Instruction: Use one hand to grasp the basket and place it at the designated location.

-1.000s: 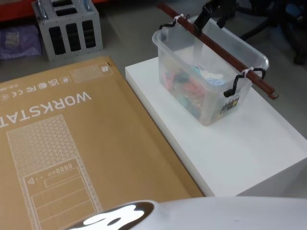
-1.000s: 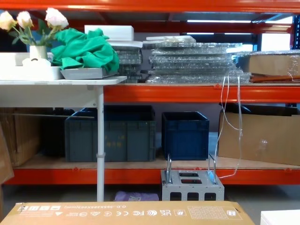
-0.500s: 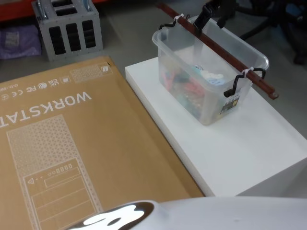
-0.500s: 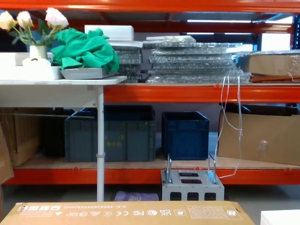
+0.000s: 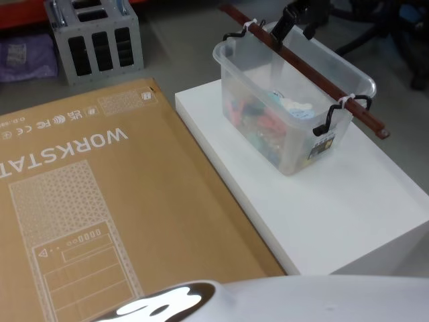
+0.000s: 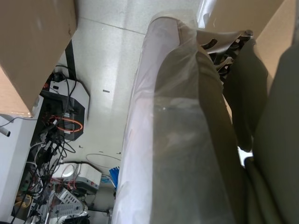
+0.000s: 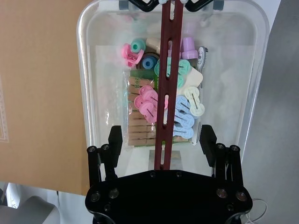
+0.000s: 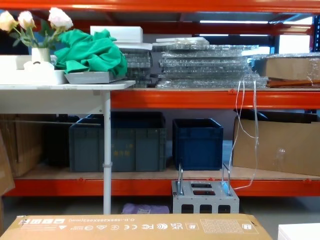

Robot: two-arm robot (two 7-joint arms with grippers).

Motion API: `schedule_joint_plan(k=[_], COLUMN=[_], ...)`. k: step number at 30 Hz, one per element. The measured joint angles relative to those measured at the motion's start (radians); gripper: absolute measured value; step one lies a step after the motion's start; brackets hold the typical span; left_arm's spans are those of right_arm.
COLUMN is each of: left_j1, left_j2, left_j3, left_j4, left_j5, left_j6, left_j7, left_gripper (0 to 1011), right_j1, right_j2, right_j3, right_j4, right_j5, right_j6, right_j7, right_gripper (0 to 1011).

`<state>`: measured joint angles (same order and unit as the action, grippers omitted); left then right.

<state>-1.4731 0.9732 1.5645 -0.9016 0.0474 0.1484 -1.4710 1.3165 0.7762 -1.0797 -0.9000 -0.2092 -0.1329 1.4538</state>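
While the basket (image 5: 289, 111) sits on the white block (image 5: 348, 201), toward the head view's 1 o'clock, the right gripper (image 7: 162, 138) hangs over its far end. Fingers (image 7: 115, 140) spread wide, one on each side of the red-brown handle (image 7: 166, 88), neither touching it. Handle runs lengthwise over the rim, tied on at both ends. Clothespins (image 7: 145, 105) and small plastic bits lie inside. Cardboard box (image 5: 100, 201) lies flat just beside the block at 9 o'clock. Left gripper: cannot tell its state.
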Motion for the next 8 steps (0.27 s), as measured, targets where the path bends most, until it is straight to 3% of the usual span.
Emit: schedule_joint_plan(k=[8], left_j1=[0.0], left_j2=[0.0], left_j3=[0.0], left_j4=[0.0], left_j5=[0.0], left_j6=[0.0], left_j7=[0.0], left_gripper=[0], right_j1=[0.0], right_j2=[0.0], right_j3=[0.0], right_j4=[0.0], right_j5=[0.0], right_j6=[0.0], right_j7=[0.0], right_gripper=[1001])
